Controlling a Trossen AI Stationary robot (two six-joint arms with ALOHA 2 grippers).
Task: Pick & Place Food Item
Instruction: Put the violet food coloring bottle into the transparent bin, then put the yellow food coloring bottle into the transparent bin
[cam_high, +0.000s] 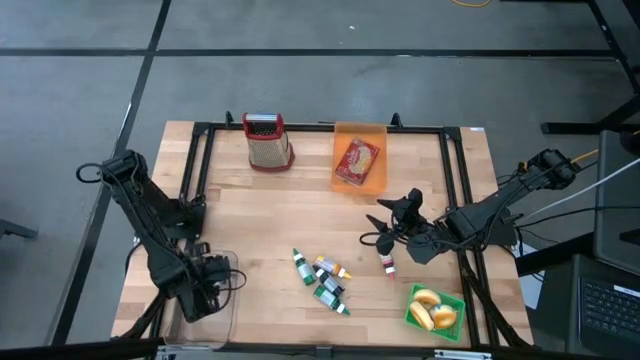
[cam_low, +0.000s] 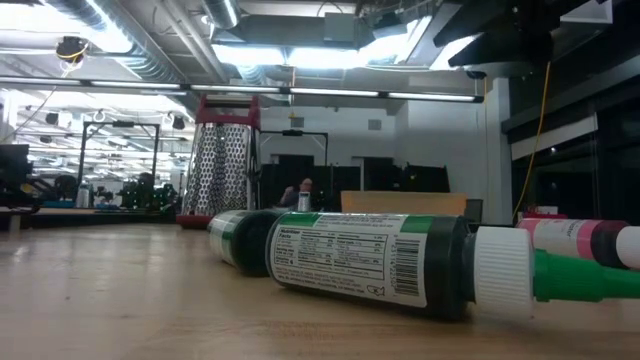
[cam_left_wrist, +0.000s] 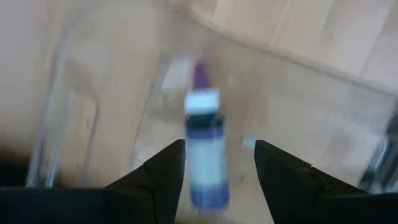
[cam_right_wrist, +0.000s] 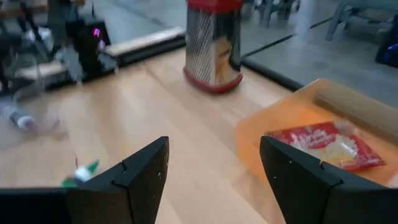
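My left gripper (cam_high: 207, 287) hangs over a clear plastic bin (cam_high: 222, 312) at the table's near left corner, pointing down, fingers apart. In the left wrist view a small bottle with a white collar and purple cap (cam_left_wrist: 203, 149) shows blurred between the fingers (cam_left_wrist: 163, 171), over the bin's clear floor (cam_left_wrist: 298, 106). Several more small bottles (cam_high: 323, 278) lie on their sides mid-table, green-labelled ones close in the low view (cam_low: 365, 262). My right gripper (cam_high: 385, 227) waits open above the table's right middle, nothing between its fingers (cam_right_wrist: 214, 180). My left gripper moves with its fingers open above the purple-capped bottle. A gap shows between the bottle and one finger (cam_left_wrist: 280, 174). The bottle is blurred, and I cannot tell whether the other finger touches it.
A red-rimmed box grater (cam_high: 267, 140) stands at the far edge. Beside it an orange tray (cam_high: 378, 135) holds a red snack packet (cam_high: 358, 160). A pink-capped bottle (cam_high: 388, 265) lies near my right arm. A green tray with bread rolls (cam_high: 434, 310) sits near right.
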